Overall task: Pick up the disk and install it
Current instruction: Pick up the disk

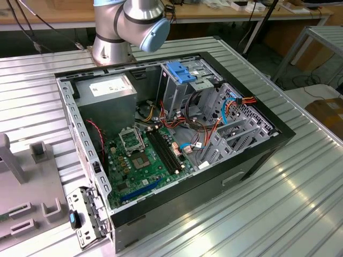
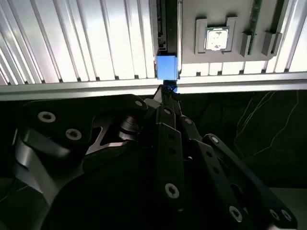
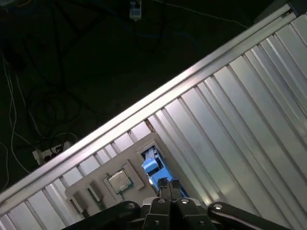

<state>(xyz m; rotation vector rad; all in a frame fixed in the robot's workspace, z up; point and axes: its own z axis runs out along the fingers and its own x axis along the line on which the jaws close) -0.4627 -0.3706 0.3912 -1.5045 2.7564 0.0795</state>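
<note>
In both wrist views the disk (image 2: 167,67) (image 3: 150,165) shows edge-on as a thin dark slab with a bright blue carrier end. It stands over the grey fixture plate (image 2: 240,64) near the ribbed table's edge. My gripper (image 2: 166,93) (image 3: 167,183) has its black fingers pinched together on that blue end. The open computer case (image 1: 177,60) lies on the table in the exterior view, with a tall grey drive cage (image 1: 177,93) inside it.
The arm's base (image 1: 112,45) stands behind the case. A blue latch (image 1: 179,72) tops the cage, and orange and blue cables (image 1: 225,115) run beside it. The fixture (image 1: 32,187) at the exterior view's left holds a processor chip (image 2: 217,38) (image 3: 120,181). Dark floor lies beyond the table edge (image 2: 96,87).
</note>
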